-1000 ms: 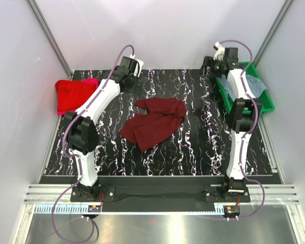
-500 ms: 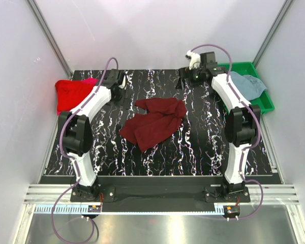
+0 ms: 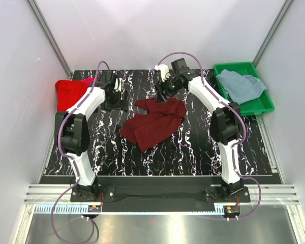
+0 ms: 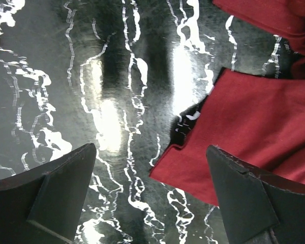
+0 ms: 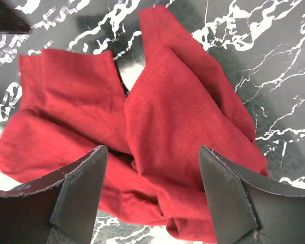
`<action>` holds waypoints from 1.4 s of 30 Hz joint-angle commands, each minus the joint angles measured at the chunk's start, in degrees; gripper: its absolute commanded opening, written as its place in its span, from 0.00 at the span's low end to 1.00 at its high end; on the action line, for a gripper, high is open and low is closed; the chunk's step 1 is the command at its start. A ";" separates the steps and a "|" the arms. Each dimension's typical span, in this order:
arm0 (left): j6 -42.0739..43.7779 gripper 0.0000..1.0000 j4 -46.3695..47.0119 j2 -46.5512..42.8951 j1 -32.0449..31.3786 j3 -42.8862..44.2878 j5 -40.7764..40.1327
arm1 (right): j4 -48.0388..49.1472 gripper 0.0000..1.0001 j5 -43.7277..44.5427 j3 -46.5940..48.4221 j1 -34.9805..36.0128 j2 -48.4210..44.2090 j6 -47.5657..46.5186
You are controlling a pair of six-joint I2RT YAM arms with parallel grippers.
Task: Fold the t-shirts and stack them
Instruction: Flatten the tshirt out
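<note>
From above, the dark maroon t-shirt [image 3: 155,122] lies crumpled in the middle of the black, white-veined table [image 3: 193,152]. At the far left edge of the table is the bright red t-shirt [image 3: 71,94]. A small part of the pink t-shirt [image 3: 91,80] shows just behind it and touches it. At the far right the grey-blue t-shirt [image 3: 241,85] lies in a heap inside the green tray [image 3: 259,105]. The left arm reaches to the far part of the table, and the left fingers [image 3: 115,99] are over bare table between the red t-shirt and the maroon one. The right arm bends toward the middle, and the right fingers [image 3: 165,90] are at the far edge of the maroon t-shirt. In this view I cannot tell how wide either pair stands.

In the left wrist view, the left fingers [image 4: 56,198] are spread wide and hold nothing. Under them is the shiny table [image 4: 66,76]. An edge of the maroon t-shirt [image 4: 254,127] comes in from the right side, near one finger.

In the right wrist view, the right fingers [image 5: 76,188] are also spread wide and empty. They are directly above the maroon t-shirt [image 5: 168,127], which lies in loose overlapping folds. The table [image 5: 274,76] shows around the cloth.
</note>
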 commanded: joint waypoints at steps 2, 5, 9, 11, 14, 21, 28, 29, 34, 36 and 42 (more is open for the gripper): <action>-2.05 0.96 0.43 -4.62 1.70 -2.18 9.07 | 1.36 0.79 -2.07 0.51 -0.28 2.39 -3.74; -2.84 0.91 0.78 -5.50 3.11 -5.16 12.23 | 2.33 0.81 -1.29 -0.47 0.34 3.88 -4.09; -3.28 0.86 1.40 -4.81 3.73 -7.19 14.08 | 0.93 0.81 -1.10 1.11 1.39 6.86 -4.09; -3.37 0.86 1.57 -4.19 3.82 -7.02 15.32 | 0.49 0.82 -1.98 1.29 1.83 7.57 -4.09; -3.81 0.85 2.27 -2.52 3.90 -6.23 16.98 | -0.21 0.82 -2.77 2.08 2.80 8.89 -4.44; -3.90 0.86 2.10 0.38 3.90 -3.41 17.25 | -0.22 0.37 -0.84 4.36 4.38 10.65 -3.74; -3.28 0.85 3.42 -0.06 3.90 -5.26 16.99 | -0.04 0.00 7.24 7.69 3.59 4.69 -4.70; -3.19 0.86 3.51 -0.06 3.90 -5.17 16.81 | 0.66 0.00 7.85 8.49 3.33 3.72 -4.44; -3.19 0.86 3.60 1.00 3.82 -2.10 15.94 | 3.11 0.00 11.20 17.61 1.48 -0.07 -2.16; -3.28 0.86 3.42 1.52 3.82 0.01 16.11 | 3.56 0.00 11.81 20.87 1.39 -0.25 -1.89; -2.58 0.87 3.42 2.05 3.82 4.67 14.45 | 4.26 0.00 7.79 33.18 1.39 -0.51 2.58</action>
